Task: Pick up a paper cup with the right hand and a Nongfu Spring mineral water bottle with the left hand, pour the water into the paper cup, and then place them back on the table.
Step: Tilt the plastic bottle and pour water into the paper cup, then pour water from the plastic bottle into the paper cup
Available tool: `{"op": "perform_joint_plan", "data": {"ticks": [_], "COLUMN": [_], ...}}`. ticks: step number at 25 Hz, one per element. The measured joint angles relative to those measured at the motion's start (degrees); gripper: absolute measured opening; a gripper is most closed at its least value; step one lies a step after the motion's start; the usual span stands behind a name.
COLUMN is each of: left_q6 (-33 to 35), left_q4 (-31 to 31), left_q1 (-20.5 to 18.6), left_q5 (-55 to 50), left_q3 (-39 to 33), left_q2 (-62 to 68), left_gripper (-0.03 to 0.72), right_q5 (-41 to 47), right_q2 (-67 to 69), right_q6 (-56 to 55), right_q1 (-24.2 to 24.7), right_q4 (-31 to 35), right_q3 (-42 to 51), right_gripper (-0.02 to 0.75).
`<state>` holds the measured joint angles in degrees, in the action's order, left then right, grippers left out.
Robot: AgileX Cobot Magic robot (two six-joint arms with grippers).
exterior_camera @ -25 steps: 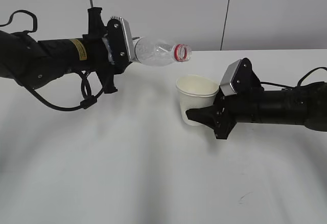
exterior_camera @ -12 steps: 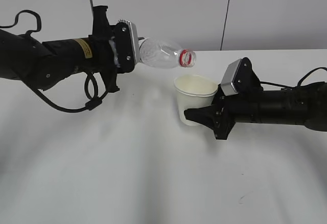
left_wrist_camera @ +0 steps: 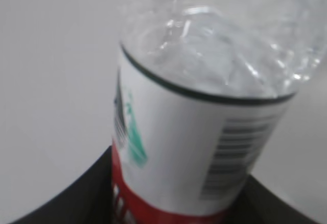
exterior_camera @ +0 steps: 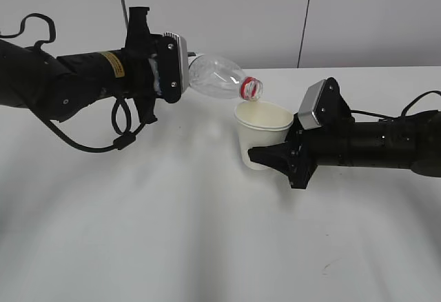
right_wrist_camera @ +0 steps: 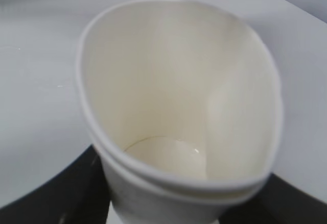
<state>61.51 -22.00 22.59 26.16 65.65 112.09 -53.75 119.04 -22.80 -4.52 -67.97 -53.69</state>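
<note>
My left gripper (exterior_camera: 172, 74) is shut on the Nongfu Spring mineral water bottle (exterior_camera: 215, 78) and holds it tipped, its red-ringed mouth pointing down to the right just above the paper cup's rim. In the left wrist view the bottle (left_wrist_camera: 199, 106) fills the frame, its red-and-white label between the black fingers (left_wrist_camera: 76, 193). My right gripper (exterior_camera: 272, 157) is shut on the off-white paper cup (exterior_camera: 262, 133) and holds it tilted above the white table (exterior_camera: 172, 233). In the right wrist view the cup (right_wrist_camera: 173, 106) is squeezed oval, with nothing in it.
A grey wall with a dark vertical seam (exterior_camera: 305, 19) stands behind the table's far edge. A small dark mark (exterior_camera: 329, 266) lies on the table at the front right.
My left gripper has turned a little and tipped the bottle further down, bringing its mouth from higher above the cup to just over the rim. The right arm and cup have hardly moved.
</note>
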Motion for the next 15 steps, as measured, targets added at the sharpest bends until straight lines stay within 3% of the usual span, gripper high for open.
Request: {"op": "perform_joint_plan", "data": {"ticks": [15], "left_q6": [4.51], "left_q4": [0.29], "left_q1": [0.0], "left_q5": [2.81], "left_q3": [0.0], "left_q2": [0.06], "left_gripper": [0.326], "right_q5": [-0.09], "right_q2": [0.0], "right_q6": [-0.6], "right_q1": [0.0], "right_q4": [-1.55], "right_q3": [0.0], "right_gripper": [0.396]}}
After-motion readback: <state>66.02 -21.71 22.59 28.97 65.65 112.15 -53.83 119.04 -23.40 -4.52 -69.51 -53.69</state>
